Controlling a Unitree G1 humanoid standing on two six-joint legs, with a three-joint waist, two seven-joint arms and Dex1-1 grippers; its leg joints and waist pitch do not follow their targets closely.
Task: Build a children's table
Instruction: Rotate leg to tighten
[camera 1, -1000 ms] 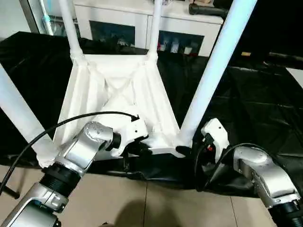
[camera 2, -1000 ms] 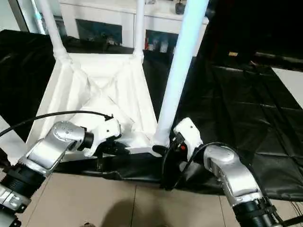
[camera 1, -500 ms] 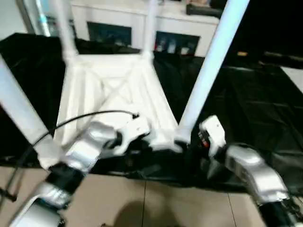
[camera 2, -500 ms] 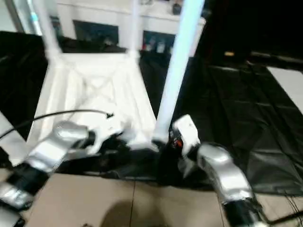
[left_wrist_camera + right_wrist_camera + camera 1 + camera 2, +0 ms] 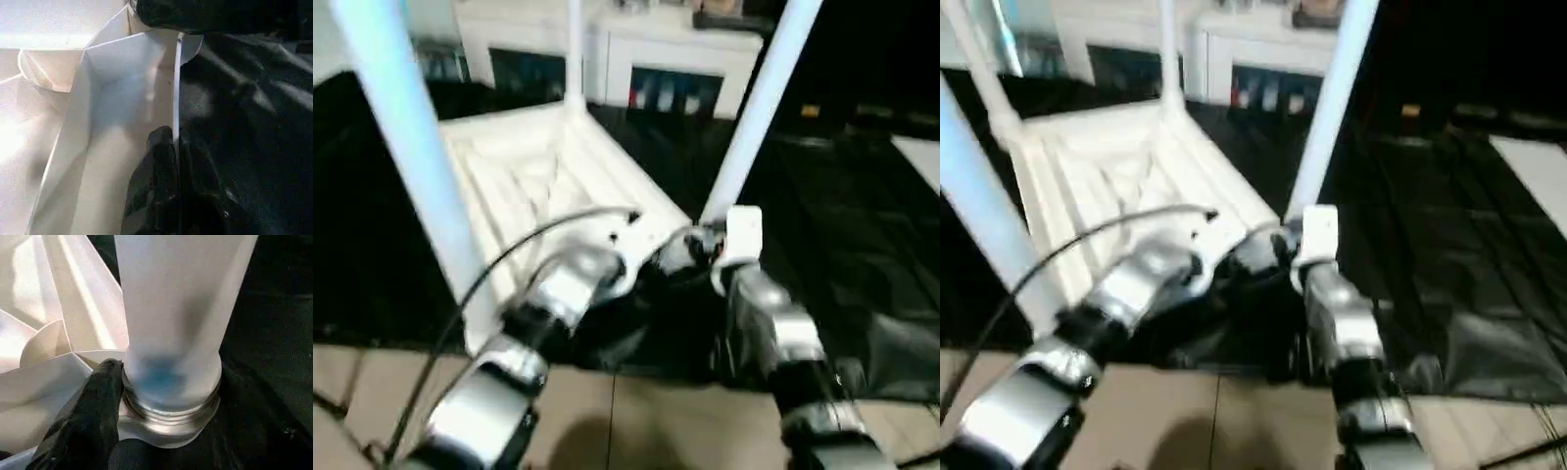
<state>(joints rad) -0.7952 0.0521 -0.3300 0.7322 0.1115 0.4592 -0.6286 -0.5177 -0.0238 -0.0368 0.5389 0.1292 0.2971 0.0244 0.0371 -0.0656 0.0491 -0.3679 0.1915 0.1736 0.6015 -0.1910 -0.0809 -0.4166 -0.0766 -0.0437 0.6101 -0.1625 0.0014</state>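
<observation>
The children's table [image 5: 543, 166] lies upside down on a black sheet [image 5: 842, 225] spread over a work table, its white rectangular tabletop [image 5: 1111, 171] turned ribbed side up, with raised ridges crossing between the corners. Long tapered white legs stand up out of its round corner sockets: one leg [image 5: 759, 103] rises from the near right corner beside the right arm, another leg [image 5: 411, 166] from the near left corner, and a thinner-looking far leg [image 5: 575, 54] from a back corner. In the right wrist view the near right leg's [image 5: 173, 318] base sits in its socket [image 5: 171, 418] with a ring of threads showing just above the rim. Behind the table stands a white cabinet [image 5: 636, 59] with glass doors; small items sit on its shelves, too blurred to name. The left gripper [image 5: 176, 161] is clamped on the thin edge wall of the tabletop, one black finger on each face of the wall. The right gripper [image 5: 105, 431] rests at the base of the near right leg, one finger [image 5: 90, 416] on each side, gripping it.
</observation>
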